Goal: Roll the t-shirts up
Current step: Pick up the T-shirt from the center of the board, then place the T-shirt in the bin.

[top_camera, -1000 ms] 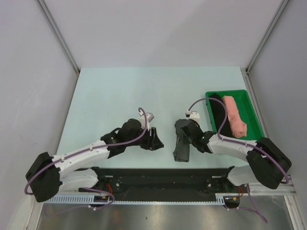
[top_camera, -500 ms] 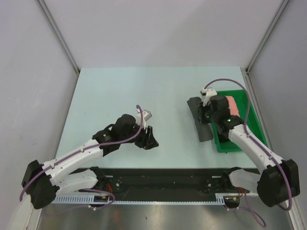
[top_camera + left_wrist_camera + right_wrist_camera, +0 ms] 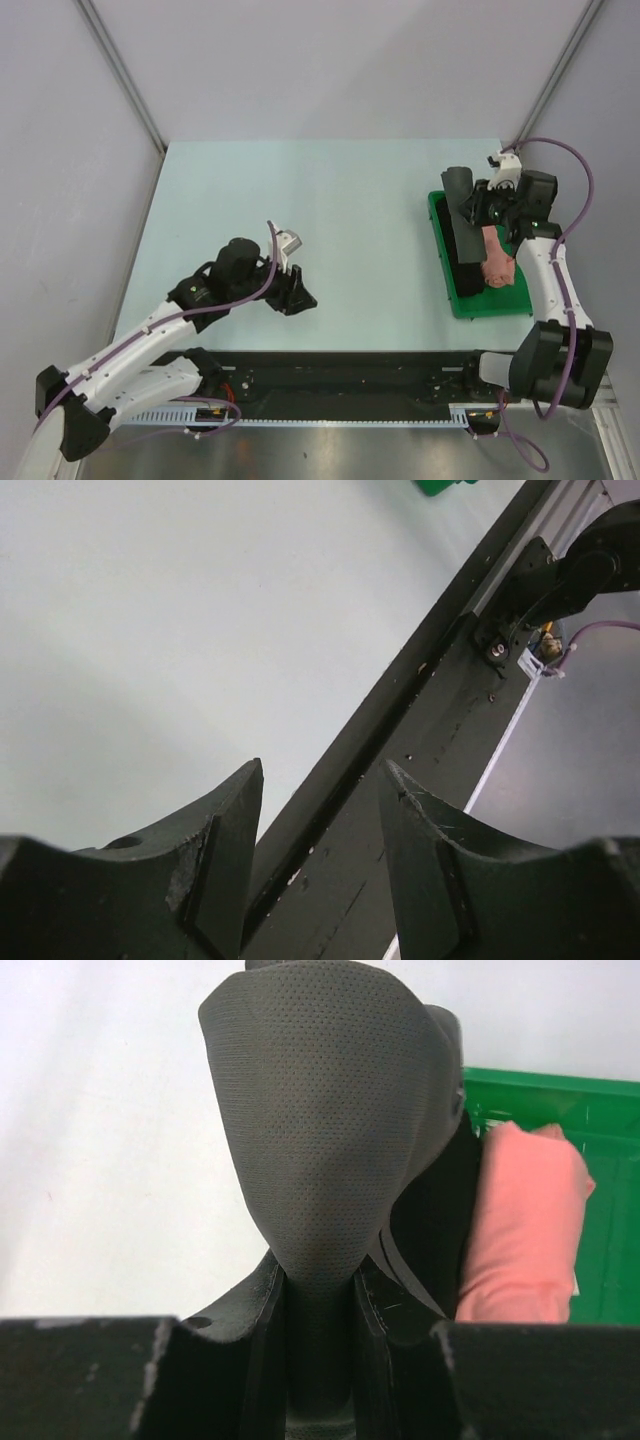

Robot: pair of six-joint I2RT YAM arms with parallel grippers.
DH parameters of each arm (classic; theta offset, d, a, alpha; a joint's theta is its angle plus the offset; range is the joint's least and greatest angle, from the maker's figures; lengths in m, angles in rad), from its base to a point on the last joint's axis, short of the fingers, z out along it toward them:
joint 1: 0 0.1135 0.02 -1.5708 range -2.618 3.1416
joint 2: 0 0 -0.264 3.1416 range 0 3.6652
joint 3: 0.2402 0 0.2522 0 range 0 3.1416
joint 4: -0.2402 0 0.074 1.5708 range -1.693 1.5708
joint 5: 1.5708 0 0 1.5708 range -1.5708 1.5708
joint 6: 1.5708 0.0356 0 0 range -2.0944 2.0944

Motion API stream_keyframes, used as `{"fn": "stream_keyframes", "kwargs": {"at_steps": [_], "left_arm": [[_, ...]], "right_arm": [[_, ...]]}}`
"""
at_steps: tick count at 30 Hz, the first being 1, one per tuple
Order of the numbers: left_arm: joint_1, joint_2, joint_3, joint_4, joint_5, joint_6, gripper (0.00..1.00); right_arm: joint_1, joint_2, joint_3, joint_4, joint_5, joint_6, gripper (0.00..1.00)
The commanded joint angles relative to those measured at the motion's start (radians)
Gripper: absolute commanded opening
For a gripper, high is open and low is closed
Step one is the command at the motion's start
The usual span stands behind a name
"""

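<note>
Right tool (image 3: 320,1305) clamped on rolled dark charcoal-grey cloth tee (image 3: 315,1110), over far-left corner of green plastic tray (image 3: 497,308) at counter (image 3: 330,200) right edge, beside salmon-pink roll (image 3: 495,255). Left tool (image 3: 320,780) part-open, empty, nr near edge. Step: prob. stowing roll; next needs lowering into tray & gentle release

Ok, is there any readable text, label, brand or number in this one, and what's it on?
No text can be read in any view.
Too small and blurred to read: the small pale tag by the purple cable.
No print or label shows on the charcoal t-shirt, pink roll or green tray.
</note>
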Motion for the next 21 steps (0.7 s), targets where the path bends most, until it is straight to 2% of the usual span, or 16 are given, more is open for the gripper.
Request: {"fn": "stream_keyframes", "kwargs": {"at_steps": [1,2,7,10,14,18,21], "left_arm": [[0.021,-0.064,0.010,-0.015,0.058,0.058,0.54],[0.021,-0.084,0.001,0.004,0.049,0.047,0.55],[0.035,-0.103,0.005,-0.002,0.068,0.048,0.54],[0.095,-0.109,0.007,0.017,0.111,0.042,0.55],[0.116,-0.112,-0.004,0.025,0.138,0.034,0.54],[0.118,-0.127,-0.007,0.025,0.132,0.034,0.54],[0.121,-0.121,-0.006,0.024,0.133,0.036,0.54]], "right_arm": [[-0.162,0.053,0.098,0.137,-0.224,0.081,0.00],[-0.190,0.061,0.112,0.158,-0.313,0.106,0.00],[-0.313,0.165,0.174,0.154,-0.435,0.151,0.00],[-0.409,0.225,0.214,0.113,-0.563,0.169,0.00],[-0.523,0.279,0.237,0.125,-0.662,0.232,0.00],[-0.532,0.351,0.335,-0.118,-0.642,0.069,0.00],[-0.509,0.402,0.371,-0.234,-0.576,-0.040,0.00]]}}
